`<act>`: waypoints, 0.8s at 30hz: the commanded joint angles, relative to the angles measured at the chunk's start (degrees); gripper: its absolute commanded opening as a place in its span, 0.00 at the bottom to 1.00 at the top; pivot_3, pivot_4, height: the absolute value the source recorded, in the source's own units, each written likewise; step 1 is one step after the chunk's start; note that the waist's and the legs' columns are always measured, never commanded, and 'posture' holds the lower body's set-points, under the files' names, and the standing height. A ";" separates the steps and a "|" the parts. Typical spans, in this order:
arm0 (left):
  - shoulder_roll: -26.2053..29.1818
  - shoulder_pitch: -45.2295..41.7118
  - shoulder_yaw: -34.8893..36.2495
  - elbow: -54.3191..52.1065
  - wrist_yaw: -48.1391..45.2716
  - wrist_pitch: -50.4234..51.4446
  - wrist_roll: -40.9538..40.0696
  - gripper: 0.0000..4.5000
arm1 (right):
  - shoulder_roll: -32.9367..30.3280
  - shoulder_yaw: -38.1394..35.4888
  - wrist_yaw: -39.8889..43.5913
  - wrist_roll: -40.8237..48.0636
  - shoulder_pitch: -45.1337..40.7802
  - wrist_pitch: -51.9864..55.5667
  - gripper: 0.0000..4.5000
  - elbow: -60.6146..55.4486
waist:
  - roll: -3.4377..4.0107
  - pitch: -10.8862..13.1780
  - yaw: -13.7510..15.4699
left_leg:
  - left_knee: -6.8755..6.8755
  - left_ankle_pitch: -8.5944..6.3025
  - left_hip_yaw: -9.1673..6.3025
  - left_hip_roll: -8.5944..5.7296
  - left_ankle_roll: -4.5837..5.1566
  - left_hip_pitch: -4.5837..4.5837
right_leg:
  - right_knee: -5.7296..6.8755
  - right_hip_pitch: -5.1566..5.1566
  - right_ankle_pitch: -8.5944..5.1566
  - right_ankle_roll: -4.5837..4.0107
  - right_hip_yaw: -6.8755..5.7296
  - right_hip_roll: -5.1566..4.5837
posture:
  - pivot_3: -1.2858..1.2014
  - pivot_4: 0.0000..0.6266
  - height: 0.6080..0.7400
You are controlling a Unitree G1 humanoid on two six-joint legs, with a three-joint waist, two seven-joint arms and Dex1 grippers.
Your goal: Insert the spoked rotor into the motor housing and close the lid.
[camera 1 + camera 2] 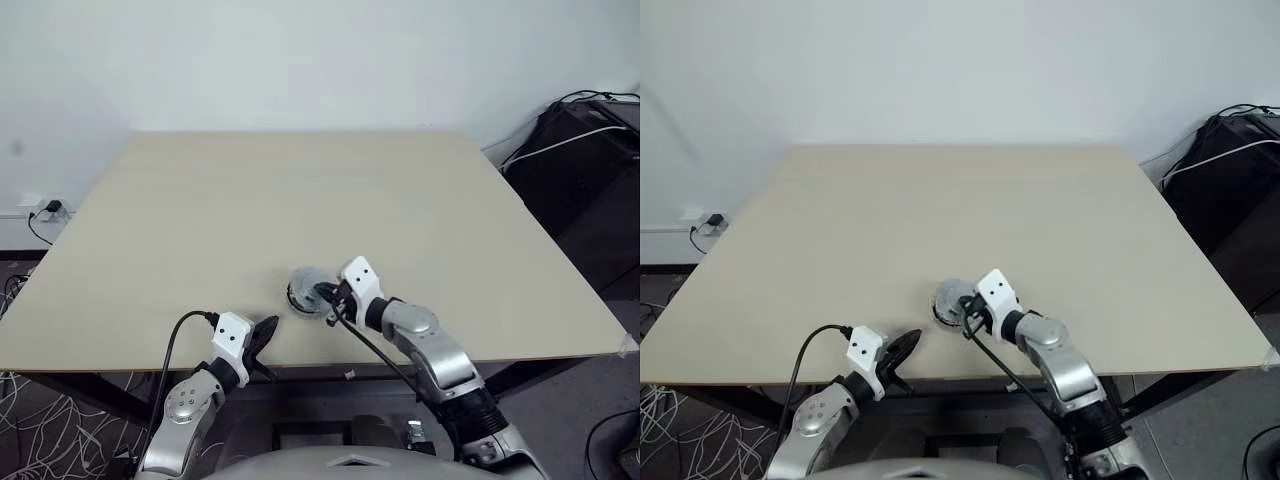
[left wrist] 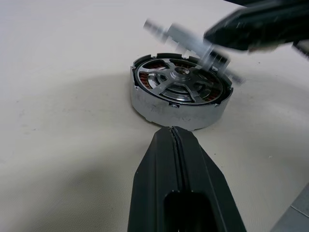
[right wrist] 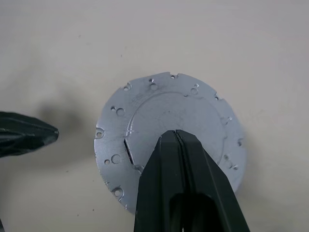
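The motor housing (image 2: 164, 108) is a silver round shell lying on the beige table (image 1: 300, 200) near its front edge. The spoked rotor (image 2: 178, 79) sits inside it, with copper windings showing between the silver spokes. The lid (image 3: 159, 111), a flat silver-grey disc with small holes, hangs tilted just above the housing. My right gripper (image 3: 175, 133) is shut on the lid's middle. My left gripper (image 2: 172, 130) is shut and empty, its tip on the near side of the housing and a short way from its wall. In the left eye view my left gripper (image 1: 272, 325) is at the table's front edge, left of my right gripper (image 1: 325, 297).
A black case with cables (image 1: 590, 150) stands off the table's right side. Loose cables lie on the floor at the left. The table's front edge (image 1: 120, 365) runs just below both grippers.
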 commanded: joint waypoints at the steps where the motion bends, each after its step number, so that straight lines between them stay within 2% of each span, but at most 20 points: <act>1: 0.01 -0.64 0.24 -0.37 -0.19 -1.81 0.38 0.00 | 0.97 0.17 -0.46 -0.53 -1.77 -1.96 0.00 2.14 | 0.00 0.00 -0.04 | 0.00 0.00 0.00 0.00 0.00 0.00 | 0.00 0.00 0.00 0.00 0.00 0.00 | 0.52 0.00 1.00; 13: -0.37 -1.24 0.19 0.34 -0.11 -2.09 0.34 0.00 | 1.92 0.56 -0.94 -1.59 -2.81 -4.33 0.00 5.12 | 0.01 0.00 -0.07 | 0.00 0.00 0.00 -0.01 0.00 0.00 | 0.01 -0.01 0.00 0.00 -0.01 0.00 | 0.52 0.00 1.00; 18: -0.35 -1.23 0.05 -0.71 0.05 -1.43 0.33 0.00 | -0.08 -0.22 4.04 1.31 -2.52 -7.40 0.00 1.57 | 0.01 0.00 -0.09 | 0.00 0.00 0.00 -0.01 0.00 0.00 | 0.01 0.00 0.00 0.01 -0.01 0.00 | 0.52 0.00 1.00; 22: -0.30 -0.97 -0.20 -1.39 0.18 -1.15 0.51 0.00 | -2.31 -0.08 6.74 0.91 -3.99 -9.88 0.19 2.25 | 0.01 0.00 -0.11 | 0.00 0.00 0.00 -0.01 0.00 0.00 | 0.01 0.00 0.00 0.01 -0.01 0.02 | 0.52 0.00 1.00; 24: -0.29 -1.08 -0.29 -1.96 0.32 -0.67 0.53 0.00 | -2.59 -0.31 6.94 0.75 -4.78 -10.90 0.35 3.47 | 0.01 0.00 -0.10 | 0.00 0.00 0.00 -0.02 0.00 0.01 | 0.01 0.01 0.00 0.01 -0.01 0.02 | 0.52 0.00 1.00</act>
